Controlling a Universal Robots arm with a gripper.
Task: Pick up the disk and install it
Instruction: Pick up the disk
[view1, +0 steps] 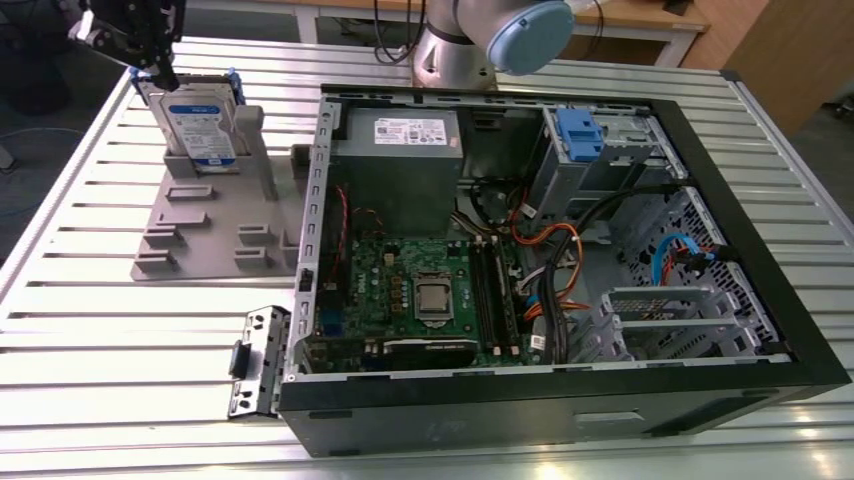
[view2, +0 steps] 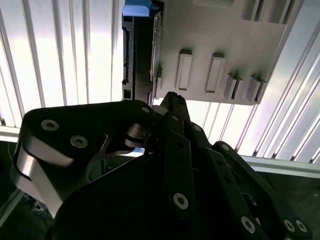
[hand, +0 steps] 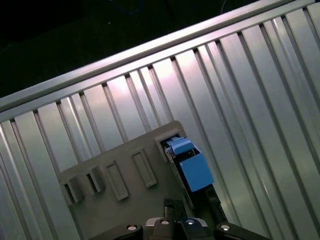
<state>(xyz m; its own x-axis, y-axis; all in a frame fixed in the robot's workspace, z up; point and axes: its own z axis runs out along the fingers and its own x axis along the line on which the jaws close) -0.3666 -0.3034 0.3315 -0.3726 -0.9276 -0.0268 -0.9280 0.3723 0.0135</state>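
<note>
The disk (view1: 198, 122), a silver drive with a white-and-blue label and a blue bracket, stands upright on edge in a grey holder (view1: 214, 235) at the exterior view's left. My black gripper (view1: 158, 72) hangs at the disk's upper left corner, just above it. The second wrist view looks past the gripper (view2: 172, 100) onto the disk's dark edge (view2: 134, 55). In the first wrist view the blue bracket (hand: 192, 167) lies just beyond the gripper (hand: 182, 222). I cannot tell whether the gripper touches the disk.
An open computer case (view1: 747, 290) lies on the slatted metal table (view1: 120, 330), to the holder's right in the exterior view. Inside are a grey power supply (view1: 396, 150), a green motherboard (view1: 414, 290), cables and a drive cage with a blue latch (view1: 577, 130). The arm's base (view1: 461, 45) stands behind the case.
</note>
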